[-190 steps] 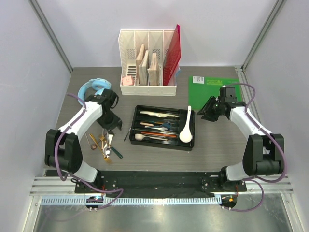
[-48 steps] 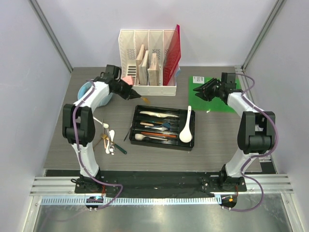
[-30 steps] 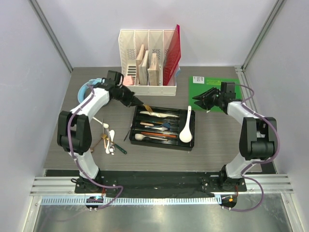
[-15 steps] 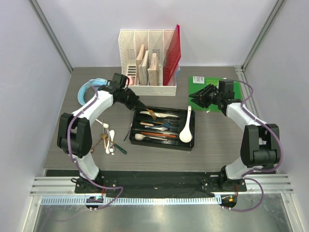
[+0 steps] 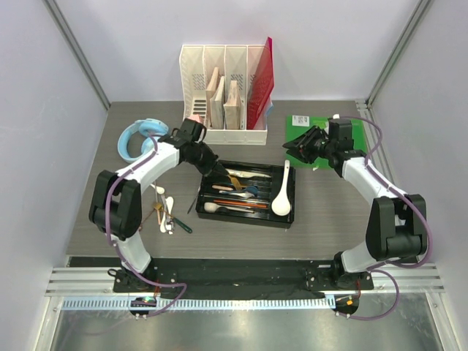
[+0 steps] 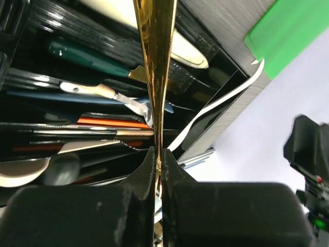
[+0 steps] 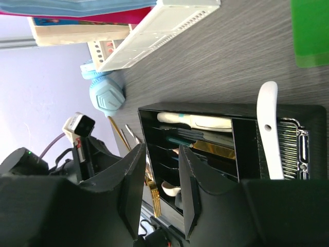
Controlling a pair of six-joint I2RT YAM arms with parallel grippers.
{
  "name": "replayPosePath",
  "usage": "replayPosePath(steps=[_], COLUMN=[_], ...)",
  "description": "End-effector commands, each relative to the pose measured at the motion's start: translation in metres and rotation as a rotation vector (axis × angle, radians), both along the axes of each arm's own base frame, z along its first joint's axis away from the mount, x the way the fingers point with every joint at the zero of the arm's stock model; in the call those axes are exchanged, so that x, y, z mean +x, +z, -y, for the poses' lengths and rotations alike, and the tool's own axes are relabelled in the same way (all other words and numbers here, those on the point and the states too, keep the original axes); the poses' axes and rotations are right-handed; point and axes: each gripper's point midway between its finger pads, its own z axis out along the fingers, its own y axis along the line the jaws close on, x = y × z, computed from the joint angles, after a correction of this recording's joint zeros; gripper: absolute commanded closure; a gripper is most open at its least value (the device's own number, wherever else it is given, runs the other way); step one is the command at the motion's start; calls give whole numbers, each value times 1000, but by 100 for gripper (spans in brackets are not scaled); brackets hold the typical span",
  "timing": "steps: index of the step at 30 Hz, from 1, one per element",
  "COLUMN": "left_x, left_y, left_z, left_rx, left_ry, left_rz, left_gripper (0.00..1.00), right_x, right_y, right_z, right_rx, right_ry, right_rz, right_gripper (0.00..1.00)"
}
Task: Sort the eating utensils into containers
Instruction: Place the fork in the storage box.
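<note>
Hovering over the far left part of the black tray [image 5: 246,222], the left fingers [image 6: 144,170] are clamped on a gold utensil [image 6: 156,62], which is pointed down over the compartments. Whether its end touches the tray cannot be told. The right fingers [image 7: 133,180] are held above the desk [image 5: 329,212] by the green mat [image 5: 325,124], narrowly parted, with nothing between them. A large white spoon [image 5: 282,191] is laid in the right end compartment. More utensils [image 5: 164,212] are seen on the desk, left of the tray.
</note>
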Motion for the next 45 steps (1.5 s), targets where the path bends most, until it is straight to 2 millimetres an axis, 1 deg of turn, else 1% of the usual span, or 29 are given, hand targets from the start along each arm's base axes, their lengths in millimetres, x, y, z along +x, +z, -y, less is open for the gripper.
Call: replayPosePath(steps=[1,2,3,6,9,10,12,14,16,18,19,20,21,23,24,25,26,28,29,31,32,33,34,35,36,38,41,44,45], left_x=[21,27,29,31,21,17,9,5,8,20,28,32,35,29,36,30,23,26,22,24,24,25,31,32,37,48,66,77,84], left_y=[18,23,15,15,11,15,9,13,17,32,44,36,39,31,39,28,31,31,31,19,15,13,4,1,1,-5,-11,-17,-10], left_z=[8,12,15,23,23,22,19,19,20,30,37,42,51,68,79,82,91,96,99,91,89,86,80,82,82,79,79,88,95], left_rx=[-22,-31,-29,-33,-31,-39,-38,-41,-46,-82,-105,-115,-162,-256,-331,-336,-337,-310,-296,-266,-259,-252,-243,-240,-246,-218,-219,-239,-256], left_ry=[11,8,6,-17,-53,-58,-73,-85,-74,-55,-49,-35,24,67,133,171,178,222,234,354,395,436,515,533,546,576,593,571,553], left_rz=[62,70,52,56,52,56,42,46,52,79,98,63,-1,-134,-155,-199,-199,-193,-203,-245,-257,-252,-252,-241,-222,-193,-160,-163,-150], left_gripper=[100,100,100,100,100,100,100,100,100,100,100,100,100,100,100,100,100,100,100,100,100,100,100,100,100,100,100,100,100], right_x=[1,1,0,-4,-9,-9,-8,-5,-2,2,2,2,2,1,2,3,2,0,-4,-11,-19,-25,-29,-37,-39,-45,-49,-56,-59], right_y=[22,19,20,14,2,0,2,0,-2,-1,-3,-2,-1,4,7,10,16,21,24,22,11,15,12,0,4,0,-3,-9,-12], right_z=[0,-2,-4,-4,-1,-2,-3,-3,-6,-9,-12,-12,-14,-12,-10,-6,-4,-1,3,7,15,19,23,28,35,38,35,34,34], right_rx=[-12,-2,4,-9,-17,-11,-4,-4,1,25,29,29,37,39,35,22,18,4,-4,-21,-30,-28,-24,-14,-12,-24,-24,-24,-23], right_ry=[14,26,38,49,29,30,28,26,24,21,26,21,11,-15,-30,-53,-61,-63,-70,-75,-96,-113,-129,-156,-179,-176,-154,-138,-136], right_rz=[67,57,57,47,14,6,4,-1,-10,-17,-25,-21,-28,-20,-12,1,20,42,48,46,9,15,3,-34,-22,-37,-46,-56,-62], right_gripper=[63,63,63,63,62,62,62,62,62,62,62,62,62,62,62,62,62,62,62,62,62,62,62,62,62,62,62,62,62])
